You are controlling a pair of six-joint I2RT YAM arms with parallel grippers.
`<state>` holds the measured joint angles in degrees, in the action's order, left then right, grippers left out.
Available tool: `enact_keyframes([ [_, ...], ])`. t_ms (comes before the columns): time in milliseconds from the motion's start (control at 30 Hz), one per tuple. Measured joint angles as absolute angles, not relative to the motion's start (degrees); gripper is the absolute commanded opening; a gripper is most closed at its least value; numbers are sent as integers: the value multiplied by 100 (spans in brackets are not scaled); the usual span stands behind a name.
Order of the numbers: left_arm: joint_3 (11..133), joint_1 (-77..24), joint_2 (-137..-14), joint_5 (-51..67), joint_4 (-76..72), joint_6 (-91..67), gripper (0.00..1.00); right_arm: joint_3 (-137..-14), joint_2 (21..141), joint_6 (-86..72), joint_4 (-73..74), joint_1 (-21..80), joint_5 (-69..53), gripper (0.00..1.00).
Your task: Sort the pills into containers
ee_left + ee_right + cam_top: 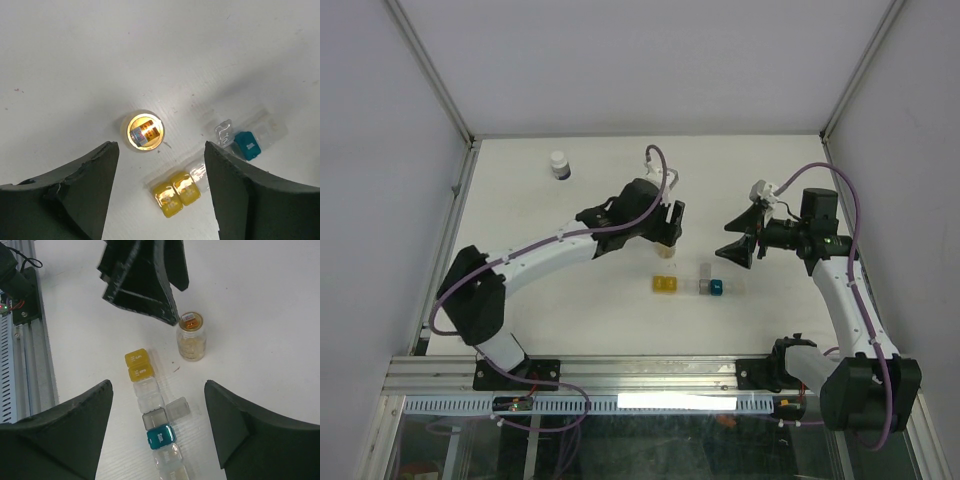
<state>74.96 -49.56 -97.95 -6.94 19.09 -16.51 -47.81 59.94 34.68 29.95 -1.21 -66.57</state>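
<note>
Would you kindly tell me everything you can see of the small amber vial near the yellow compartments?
The small amber vial is a round, glass-looking jar with a pale, grainy-looking body and an orange-glowing top; open or capped, I cannot tell. It stands upright on the white table, just beyond the yellow compartments and apart from them. The left gripper hangs above it, fingers spread either side, not touching it.

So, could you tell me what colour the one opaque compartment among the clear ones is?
The compartment is teal, clearest in the right wrist view.
</note>
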Motion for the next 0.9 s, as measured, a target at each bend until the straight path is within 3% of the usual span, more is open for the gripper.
enact_keyframes([
  [33,7356,-4956,-9574,-676,1785,-1619,72,-4762,5994,3483,2978,-128,-6683,77],
  [167,6547,-4956,-8584,-491,996,-1396,98,-4604,5994,3634,2958,-130,-6810,82],
  [333,5089,-4890,-7288,-266,-331,-1221,99,-4381,6031,4064,2856,-130,-6997,91],
  [600,3238,-4375,-6320,545,-1940,-768,99,-4388,6716,5074,2877,134,-7032,93],
  [733,2427,-4366,-6333,1286,-3037,237,99,-4499,6895,5295,2919,287,-6995,93],
  [900,2126,-4066,-7258,2211,-4134,1164,98,-4480,6858,5527,2989,294,-6971,93],
])
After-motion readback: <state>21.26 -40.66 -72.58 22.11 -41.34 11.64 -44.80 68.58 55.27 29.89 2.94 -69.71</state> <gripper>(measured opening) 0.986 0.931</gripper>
